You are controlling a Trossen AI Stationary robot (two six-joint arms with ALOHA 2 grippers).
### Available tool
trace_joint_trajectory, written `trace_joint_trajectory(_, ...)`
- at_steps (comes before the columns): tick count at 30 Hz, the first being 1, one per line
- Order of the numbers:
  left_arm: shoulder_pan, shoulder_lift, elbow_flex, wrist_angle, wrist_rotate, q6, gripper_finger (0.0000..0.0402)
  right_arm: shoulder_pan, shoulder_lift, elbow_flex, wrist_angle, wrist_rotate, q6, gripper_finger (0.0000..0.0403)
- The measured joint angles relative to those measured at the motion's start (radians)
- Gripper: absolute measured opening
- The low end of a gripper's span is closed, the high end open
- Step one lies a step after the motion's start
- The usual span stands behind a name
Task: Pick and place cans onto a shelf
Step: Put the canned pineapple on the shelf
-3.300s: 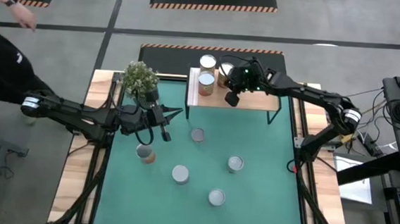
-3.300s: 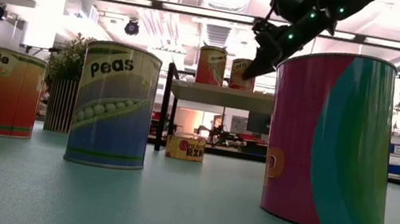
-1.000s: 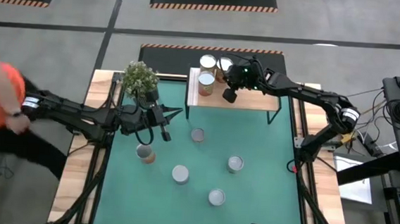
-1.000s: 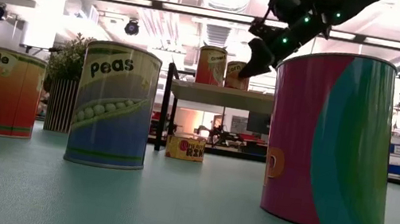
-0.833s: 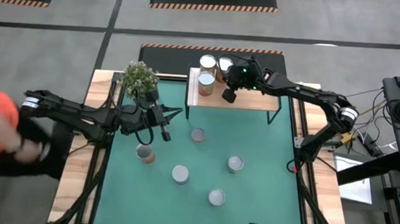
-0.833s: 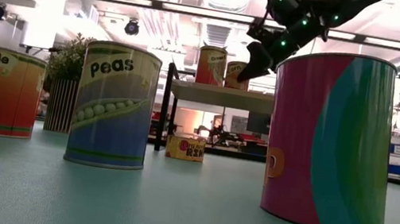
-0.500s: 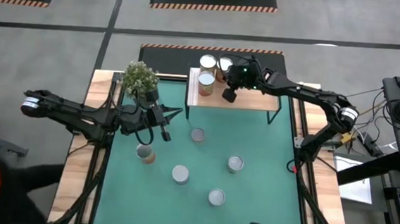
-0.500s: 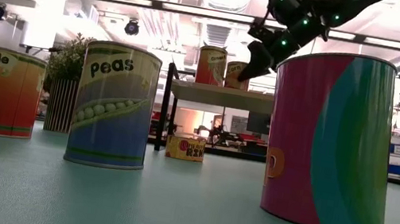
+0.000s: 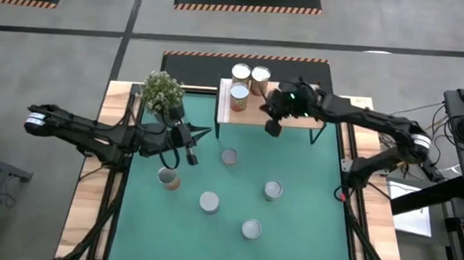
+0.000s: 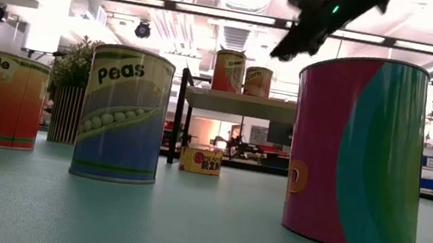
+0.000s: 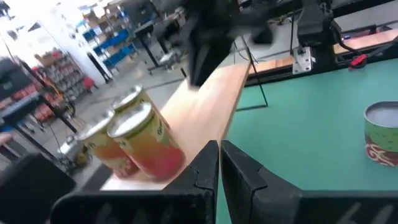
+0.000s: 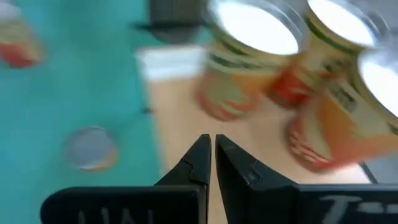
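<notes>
1. Cans on the shelf (image 9: pixel 294 116): we count three cans (image 9: pixel 249 81) grouped at its end nearest the potted plant (image 9: pixel 162 91), all upright and close together.
2. Our right gripper (image 9: pixel 271 126) hangs above the shelf's front edge, fingers pressed together, holding nothing. The right wrist view shows the three cans just ahead of the closed fingertips (image 12: pixel 200 152), apart from them.
3. Our left gripper (image 9: pixel 191 155) is over the green mat (image 9: pixel 307 225) just below the plant, fingers closed and empty. An orange can (image 9: pixel 168 177) stands near it.
4. Open room: the shelf's middle and far end are bare wood. On the mat, four more cans (image 9: pixel 209 201) stand well apart from one another, with wide gaps between them.
5. Materials: the shelf is a flat pale wooden board on thin black legs (image 10: pixel 176 115); the cans are smooth cylinders with silvery tops.
6. View differences: the low view best shows the labels, one reading "Peas" (image 10: pixel 123 114), and a short can (image 10: pixel 201 160) in front of the shelf. The high view alone shows the spacing of the cans.
</notes>
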Motion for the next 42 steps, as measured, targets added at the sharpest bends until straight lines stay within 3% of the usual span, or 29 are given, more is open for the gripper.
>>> trace_joint_trajectory(4, 0.0, 0.001, 0.064, -0.188, -0.009, -0.173, 0.0, 0.116, -0.106, -0.082, 0.041, 0.0, 0.026, 0.0012)
trace_joint_trajectory(9, -0.016, 0.041, 0.245, -0.672, 0.005, -0.662, 0.0, 0.253, -0.226, -0.226, 0.146, 0.008, 0.055, 0.0012)
trace_joint_trajectory(12, -0.052, 0.1, 0.33, -0.923, 0.067, -0.87, 0.0, 0.32, -0.286, -0.288, 0.17, 0.029, 0.054, 0.0012)
trace_joint_trajectory(16, -0.079, 0.189, 0.423, -1.125, 0.197, -1.01, 0.0, 0.382, -0.35, -0.349, 0.173, 0.035, 0.029, 0.0012)
trace_joint_trajectory(22, -0.091, 0.326, 0.526, -1.239, 0.386, -1.044, 0.0, 0.421, -0.416, -0.449, 0.285, 0.036, -0.004, 0.0012)
trace_joint_trajectory(35, -0.212, 0.531, 0.73, -1.24, 0.387, -0.783, 0.0, 0.49, -0.437, -0.503, 0.158, 0.027, 0.201, 0.0012)
trace_joint_trajectory(38, -0.234, 0.545, 0.741, -1.31, 0.391, -0.797, 0.0, 0.524, -0.436, -0.513, 0.158, 0.027, 0.21, 0.0012)
trace_joint_trajectory(42, -0.244, 0.529, 0.72, -1.419, 0.468, -0.931, 0.0, 0.554, -0.435, -0.515, 0.165, 0.069, 0.201, 0.0012)
